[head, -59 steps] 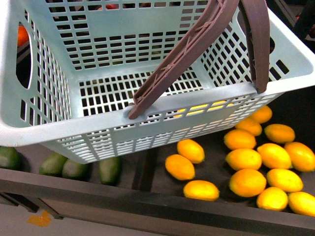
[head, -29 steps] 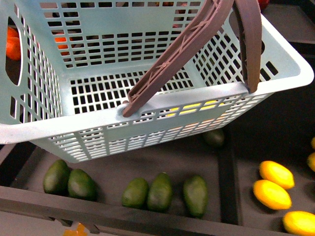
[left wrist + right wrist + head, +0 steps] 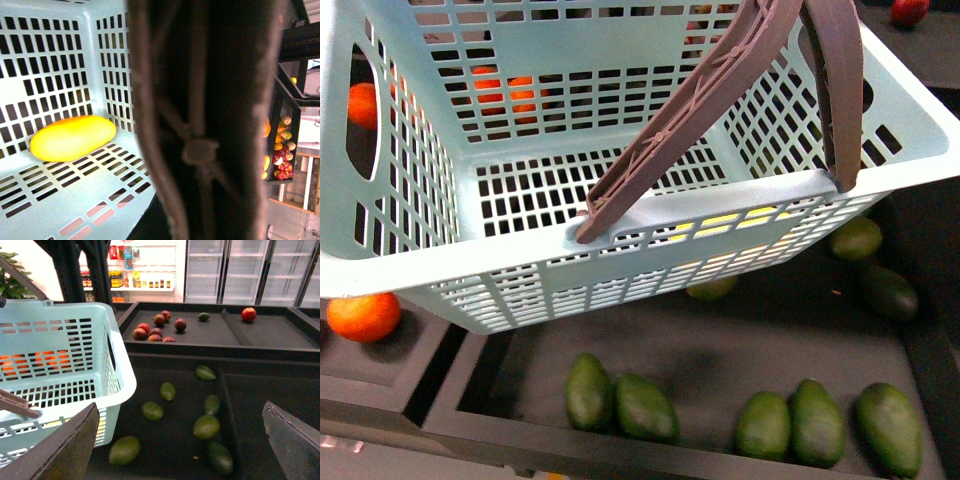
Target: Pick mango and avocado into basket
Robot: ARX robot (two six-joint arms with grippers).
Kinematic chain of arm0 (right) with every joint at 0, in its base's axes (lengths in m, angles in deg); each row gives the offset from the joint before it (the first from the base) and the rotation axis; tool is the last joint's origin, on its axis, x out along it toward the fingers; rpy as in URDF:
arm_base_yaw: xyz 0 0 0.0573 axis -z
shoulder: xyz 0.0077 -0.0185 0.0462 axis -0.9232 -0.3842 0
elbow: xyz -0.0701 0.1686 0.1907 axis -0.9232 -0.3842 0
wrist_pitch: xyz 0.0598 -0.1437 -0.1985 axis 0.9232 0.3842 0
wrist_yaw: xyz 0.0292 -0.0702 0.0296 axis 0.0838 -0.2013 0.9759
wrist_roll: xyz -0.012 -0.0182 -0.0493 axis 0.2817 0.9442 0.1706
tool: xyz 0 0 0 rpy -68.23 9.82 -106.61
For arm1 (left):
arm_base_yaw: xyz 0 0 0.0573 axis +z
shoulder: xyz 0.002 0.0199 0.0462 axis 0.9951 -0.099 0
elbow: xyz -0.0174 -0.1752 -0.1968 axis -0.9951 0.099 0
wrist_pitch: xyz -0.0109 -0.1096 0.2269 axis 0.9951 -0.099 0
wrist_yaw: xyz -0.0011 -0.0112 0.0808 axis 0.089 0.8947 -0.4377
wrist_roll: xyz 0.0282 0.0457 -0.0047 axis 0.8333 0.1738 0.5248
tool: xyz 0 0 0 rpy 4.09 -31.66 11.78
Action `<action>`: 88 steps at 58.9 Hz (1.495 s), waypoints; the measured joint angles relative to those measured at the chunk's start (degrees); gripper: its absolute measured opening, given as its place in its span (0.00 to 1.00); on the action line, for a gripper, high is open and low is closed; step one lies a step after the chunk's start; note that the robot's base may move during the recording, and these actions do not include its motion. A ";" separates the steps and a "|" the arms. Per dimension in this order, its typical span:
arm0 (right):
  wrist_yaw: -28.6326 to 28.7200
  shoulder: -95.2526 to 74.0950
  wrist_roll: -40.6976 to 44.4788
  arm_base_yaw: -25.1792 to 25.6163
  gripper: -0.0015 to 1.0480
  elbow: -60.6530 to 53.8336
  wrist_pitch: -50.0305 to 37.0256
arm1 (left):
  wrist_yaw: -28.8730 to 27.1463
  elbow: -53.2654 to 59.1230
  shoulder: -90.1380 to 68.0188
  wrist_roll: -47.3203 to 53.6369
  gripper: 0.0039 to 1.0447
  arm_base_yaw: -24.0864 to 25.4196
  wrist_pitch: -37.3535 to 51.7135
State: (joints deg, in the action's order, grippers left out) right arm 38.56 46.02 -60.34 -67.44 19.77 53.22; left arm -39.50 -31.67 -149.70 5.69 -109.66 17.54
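Near edge first: avocados (image 3: pixel 645 408) lie in a row just below the basket (image 3: pixel 470 262), held low, seemingly for a short drop, the mango (image 3: pixel 72 138) resting inside, right gripper (image 3: pixel 180 409) spread wide above the tray (image 3: pixel 750 350), left gripper unreadable behind the handle (image 3: pixel 200 125).

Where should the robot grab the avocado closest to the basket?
Probably grab the avocado across its fat middle, from above. It lies on its side with free space around, so the open right gripper can close over its short width.
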 joint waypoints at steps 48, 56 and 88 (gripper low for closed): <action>2.80 -91.62 -22.60 10.23 0.93 26.27 -20.39 | 0.09 0.00 0.02 -0.13 0.04 -0.28 -0.02; 1.07 -106.68 -28.13 7.45 0.93 34.64 -21.59 | -0.59 0.00 0.02 -0.04 0.04 0.15 -0.02; -6.29 -139.58 -50.27 -1.64 0.93 69.09 -7.37 | -0.04 0.00 0.02 0.00 0.04 -0.02 -0.02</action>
State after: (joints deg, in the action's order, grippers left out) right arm 32.26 -93.56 -110.61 -69.08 88.86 45.86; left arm -39.55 -31.67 -149.68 5.69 -109.68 17.51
